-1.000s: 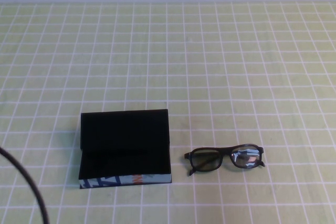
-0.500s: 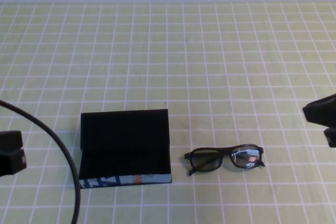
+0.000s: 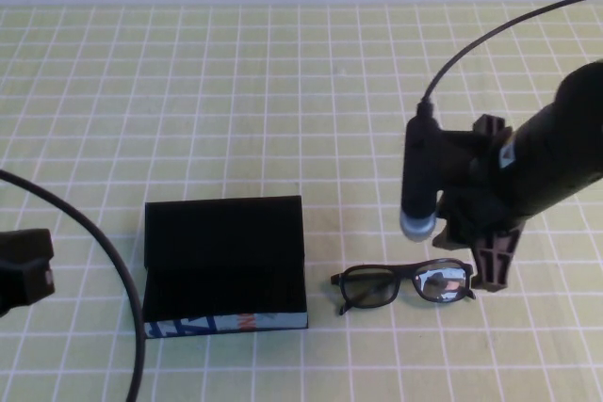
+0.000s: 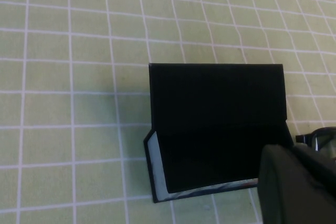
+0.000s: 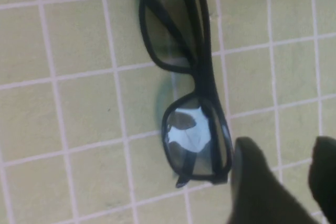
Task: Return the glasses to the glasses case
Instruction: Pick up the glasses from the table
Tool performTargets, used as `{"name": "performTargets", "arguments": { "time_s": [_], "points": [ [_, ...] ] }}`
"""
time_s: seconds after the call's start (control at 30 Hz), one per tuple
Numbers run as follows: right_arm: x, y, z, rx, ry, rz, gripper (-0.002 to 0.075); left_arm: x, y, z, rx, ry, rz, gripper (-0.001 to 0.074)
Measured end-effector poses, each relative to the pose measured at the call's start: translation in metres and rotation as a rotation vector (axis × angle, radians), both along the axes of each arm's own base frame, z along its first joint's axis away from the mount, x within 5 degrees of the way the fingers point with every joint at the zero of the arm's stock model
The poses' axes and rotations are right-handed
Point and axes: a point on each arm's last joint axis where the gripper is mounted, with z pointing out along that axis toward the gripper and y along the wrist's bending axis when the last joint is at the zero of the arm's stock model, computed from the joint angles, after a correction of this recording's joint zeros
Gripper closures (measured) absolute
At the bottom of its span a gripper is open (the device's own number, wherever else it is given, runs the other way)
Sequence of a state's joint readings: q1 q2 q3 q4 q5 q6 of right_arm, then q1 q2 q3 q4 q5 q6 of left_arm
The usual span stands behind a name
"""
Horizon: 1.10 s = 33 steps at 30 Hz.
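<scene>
Glasses (image 3: 403, 284): black thick-rimmed pair, folded, lying on the green-checked counter (image 3: 283, 91) just right of the case, apart from it; lenses reflective. Glasses case (image 3: 224, 265): black hinged box, lid thrown back, white printed front edge toward the robot; black-lined interior, nothing in it. Right gripper (image 3: 490, 265): hovering at the right-hand end of the frame, jaws spread with a clear gap in the wrist view, nothing held. Left gripper (image 3: 24, 270): at the counter's left edge, near the case; jaws shut, nothing held. Step in hand, by judgement: approach for the pick. Recommended: shift over the bridge or a lens rim, straddle the frame squarely, close gently to avoid skidding or twisting the thin arms, lift level before carrying left over the open case.
</scene>
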<state>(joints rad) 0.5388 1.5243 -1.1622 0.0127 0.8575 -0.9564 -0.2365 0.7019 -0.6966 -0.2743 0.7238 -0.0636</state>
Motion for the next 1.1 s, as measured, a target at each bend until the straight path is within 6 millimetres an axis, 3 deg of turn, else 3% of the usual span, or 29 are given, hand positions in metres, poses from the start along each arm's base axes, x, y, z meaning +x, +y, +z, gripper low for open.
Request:
{"name": "performTargets", "arguments": {
  "time_s": [0.13,0.23,0.67,1.1],
  "points": [
    [0.014,0.013,-0.021,-0.024,-0.025,0.026,0.0369,0.0,0.0,0.0,-0.002,0.0,0.0,0.0738],
    [0.02,0.017,-0.036,-0.044,-0.003,0.026,0.0323,0.0,0.0,0.0,-0.001,0.005,-0.001,0.0738],
    [0.032,0.027,-0.073,-0.051,0.074,0.008,0.0339,-0.002,-0.001,-0.003,0.004,0.038,-0.011,0.0738],
    [0.037,0.031,-0.089,-0.049,0.097,-0.003,0.0354,-0.004,-0.001,-0.005,0.011,0.064,-0.019,0.0738]
  ]
}}
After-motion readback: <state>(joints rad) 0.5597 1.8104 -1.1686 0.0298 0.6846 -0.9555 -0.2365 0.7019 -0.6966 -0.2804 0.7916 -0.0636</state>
